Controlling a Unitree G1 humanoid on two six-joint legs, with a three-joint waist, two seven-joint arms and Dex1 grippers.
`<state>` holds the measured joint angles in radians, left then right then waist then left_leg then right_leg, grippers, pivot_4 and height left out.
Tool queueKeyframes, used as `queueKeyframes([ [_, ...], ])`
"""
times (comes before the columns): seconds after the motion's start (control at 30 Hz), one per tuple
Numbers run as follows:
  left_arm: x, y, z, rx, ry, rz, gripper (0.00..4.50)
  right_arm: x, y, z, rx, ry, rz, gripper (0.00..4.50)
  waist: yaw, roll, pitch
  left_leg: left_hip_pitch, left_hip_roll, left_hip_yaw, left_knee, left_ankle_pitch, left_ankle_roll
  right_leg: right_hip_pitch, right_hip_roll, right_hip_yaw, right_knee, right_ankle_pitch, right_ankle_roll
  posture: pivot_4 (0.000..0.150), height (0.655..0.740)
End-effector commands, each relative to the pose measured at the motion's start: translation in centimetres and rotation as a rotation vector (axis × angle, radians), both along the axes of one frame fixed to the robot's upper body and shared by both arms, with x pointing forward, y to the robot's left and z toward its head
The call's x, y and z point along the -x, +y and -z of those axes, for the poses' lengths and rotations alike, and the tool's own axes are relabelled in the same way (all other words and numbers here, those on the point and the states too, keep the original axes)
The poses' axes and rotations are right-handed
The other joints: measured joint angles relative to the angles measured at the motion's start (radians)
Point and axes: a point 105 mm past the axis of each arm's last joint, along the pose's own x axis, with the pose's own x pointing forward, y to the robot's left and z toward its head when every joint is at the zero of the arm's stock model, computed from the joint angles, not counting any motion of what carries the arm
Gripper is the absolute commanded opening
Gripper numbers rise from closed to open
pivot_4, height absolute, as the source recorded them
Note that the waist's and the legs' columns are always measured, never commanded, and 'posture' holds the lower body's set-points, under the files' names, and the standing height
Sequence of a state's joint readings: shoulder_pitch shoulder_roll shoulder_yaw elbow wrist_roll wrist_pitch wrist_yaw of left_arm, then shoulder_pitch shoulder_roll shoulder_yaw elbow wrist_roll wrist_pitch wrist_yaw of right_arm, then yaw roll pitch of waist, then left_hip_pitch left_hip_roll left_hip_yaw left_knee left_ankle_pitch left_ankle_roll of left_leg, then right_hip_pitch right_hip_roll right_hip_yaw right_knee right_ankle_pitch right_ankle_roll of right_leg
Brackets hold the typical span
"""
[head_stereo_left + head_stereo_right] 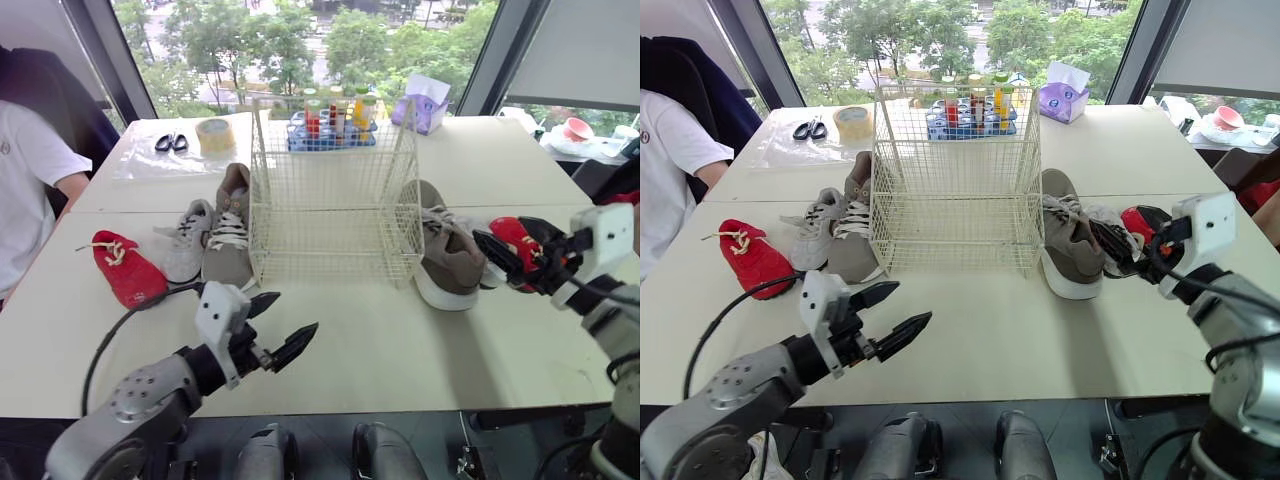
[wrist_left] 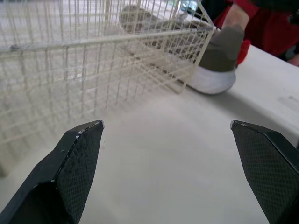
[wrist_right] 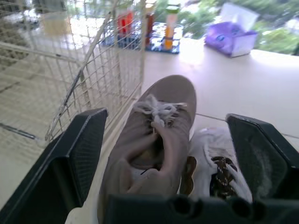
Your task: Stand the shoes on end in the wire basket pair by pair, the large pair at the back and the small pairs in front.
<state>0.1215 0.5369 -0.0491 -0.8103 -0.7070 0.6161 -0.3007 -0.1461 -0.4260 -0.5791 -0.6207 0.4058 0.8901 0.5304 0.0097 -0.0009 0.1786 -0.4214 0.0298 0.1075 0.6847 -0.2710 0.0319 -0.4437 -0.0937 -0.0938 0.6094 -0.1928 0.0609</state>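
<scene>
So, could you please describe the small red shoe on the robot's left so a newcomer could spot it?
Start at the white wire basket in the centre. On the robot's left of it lie three shoes: a large taupe shoe beside the basket, a small grey sneaker, then the small red shoe farthest out. It alone there is red, with pale laces.

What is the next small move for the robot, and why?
Probably ease the open right gripper onto the large taupe shoe just ahead of it and close. The wire basket is empty, and the large pair goes at the back.
</scene>
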Motion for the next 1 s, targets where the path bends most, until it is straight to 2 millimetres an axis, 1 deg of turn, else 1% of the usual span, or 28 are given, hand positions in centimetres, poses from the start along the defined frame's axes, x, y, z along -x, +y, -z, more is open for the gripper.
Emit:
queueKeyframes([
  [0.03,-0.1,-0.5,-0.1,-0.022,-0.050,0.010,4.50,-0.1,0.4,0.0,0.002,-0.073,0.073,4.44,-0.001,0.002,0.000,0.000,0.000,0.000,0.000,0.000,0.000,0.000,0.000,0.000,0.000,0.000,0.000,0.150,0.7400],
  [0.17,-0.4,-0.6,0.2,-0.021,-0.052,0.017,4.50,-1.0,1.1,2.1,-0.059,-0.051,0.087,4.44,0.000,0.002,0.000,0.000,0.000,0.000,0.000,0.000,0.000,-0.001,0.000,0.000,0.000,-0.001,0.000,0.150,0.7400],
  [0.3,-0.1,-1.0,0.7,-0.068,-0.055,0.072,4.50,-2.1,1.5,4.2,-0.043,-0.015,0.081,4.44,0.001,0.002,0.000,0.000,0.000,0.000,0.000,0.000,0.000,0.000,0.000,0.000,0.000,-0.001,-0.001,0.150,0.7400],
  [0.4,-0.3,-1.0,0.7,-0.079,-0.066,0.079,4.50,-3.0,1.0,6.8,-0.056,0.060,0.113,4.44,0.001,0.002,0.000,0.000,0.000,0.000,0.000,0.000,0.000,0.000,0.000,0.000,0.000,-0.003,-0.003,0.150,0.7400],
  [0.47,-0.6,-0.7,0.5,-0.080,-0.074,0.068,4.50,-2.9,1.4,7.9,-0.060,0.081,0.102,4.44,0.001,0.002,0.000,0.000,0.000,0.000,0.000,0.000,0.000,0.000,0.000,0.000,0.000,-0.003,-0.003,0.150,0.7400],
  [0.5,-0.7,-0.6,0.4,-0.081,-0.077,0.063,4.50,-2.8,1.7,8.2,-0.062,0.084,0.095,3.92,0.001,0.002,0.000,0.000,0.000,0.000,0.000,0.000,0.000,0.000,0.000,0.000,0.000,-0.003,-0.003,0.150,0.7400],
  [0.53,-0.7,-0.4,0.3,-0.081,-0.078,0.060,4.50,-2.7,1.9,8.4,-0.056,0.084,0.093,3.61,0.001,0.002,0.000,0.000,0.000,0.000,0.000,0.000,0.000,0.000,0.000,0.000,0.000,-0.003,-0.003,0.150,0.7400],
  [0.63,-0.9,0.1,0.1,-0.077,-0.073,0.052,4.50,-2.6,2.0,8.9,-0.051,0.086,0.107,2.39,0.000,0.001,-0.001,0.000,0.000,0.000,0.000,0.000,0.000,0.000,0.000,0.000,0.000,-0.003,-0.003,0.150,0.7400],
  [0.67,-0.9,0.3,0.1,-0.080,-0.072,0.051,4.50,-2.7,2.1,9.1,-0.051,0.086,0.110,2.11,0.000,0.001,-0.001,0.000,0.000,0.000,0.000,0.000,0.000,0.000,0.000,0.000,0.000,-0.003,-0.003,0.150,0.7400],
  [0.73,-1.1,0.6,0.0,-0.086,-0.072,0.053,4.50,-2.8,2.3,9.3,-0.054,0.088,0.114,1.35,0.000,-0.004,-0.005,0.001,0.000,0.000,0.000,0.000,0.000,0.001,0.001,0.000,0.000,-0.003,-0.003,0.150,0.7400],
  [0.77,-1.2,0.7,-0.1,-0.089,-0.073,0.056,4.50,-2.8,2.4,9.4,-0.055,0.088,0.115,0.89,0.000,-0.005,-0.006,0.002,0.001,-0.001,0.000,0.000,0.000,0.001,0.001,0.000,0.000,-0.004,-0.003,0.150,0.7400],
  [0.8,-1.3,0.8,-0.1,-0.091,-0.072,0.061,4.50,-2.8,2.4,9.5,-0.060,0.087,0.127,0.53,-0.001,-0.005,-0.006,0.002,0.001,-0.001,0.000,0.000,0.000,0.001,0.001,0.000,0.000,-0.004,-0.003,0.150,0.7400],
  [0.83,-1.3,0.8,-0.3,-0.084,-0.062,0.076,4.50,-2.9,2.1,9.2,-0.064,0.075,0.148,0.30,0.000,-0.006,-0.007,0.002,0.001,-0.001,0.000,0.000,0.000,0.001,0.001,0.000,0.000,-0.004,-0.003,0.150,0.7400],
  [0.87,-1.3,0.8,-0.3,-0.077,-0.053,0.086,4.50,-2.9,2.0,8.9,-0.067,0.066,0.164,0.22,0.000,-0.007,-0.007,0.002,0.001,-0.001,0.000,0.000,0.000,0.001,0.001,0.000,0.000,-0.004,-0.003,0.150,0.7400],
  [0.9,-1.2,0.9,-0.5,-0.057,-0.033,0.104,4.50,-3.0,1.7,8.2,-0.060,0.036,0.187,0.22,-0.001,-0.008,-0.008,0.002,0.001,-0.001,0.000,0.000,0.000,0.001,0.001,0.000,0.000,-0.004,-0.003,0.150,0.7400],
  [0.93,-0.9,1.0,-0.6,-0.032,0.000,0.132,4.50,-3.1,1.2,6.7,-0.054,-0.019,0.217,0.22,-0.001,-0.008,-0.008,0.002,0.001,-0.001,0.000,0.000,0.000,0.001,0.001,0.000,0.000,-0.004,-0.003,0.150,0.7400],
  [1.0,-0.5,1.4,-1.5,0.111,0.106,0.175,4.50,-3.2,-0.1,2.0,-0.040,-0.182,0.301,0.22,-0.002,-0.006,-0.007,0.002,0.001,-0.001,-0.001,0.000,0.000,0.000,0.000,0.000,0.000,-0.004,-0.003,0.150,0.7400],
])
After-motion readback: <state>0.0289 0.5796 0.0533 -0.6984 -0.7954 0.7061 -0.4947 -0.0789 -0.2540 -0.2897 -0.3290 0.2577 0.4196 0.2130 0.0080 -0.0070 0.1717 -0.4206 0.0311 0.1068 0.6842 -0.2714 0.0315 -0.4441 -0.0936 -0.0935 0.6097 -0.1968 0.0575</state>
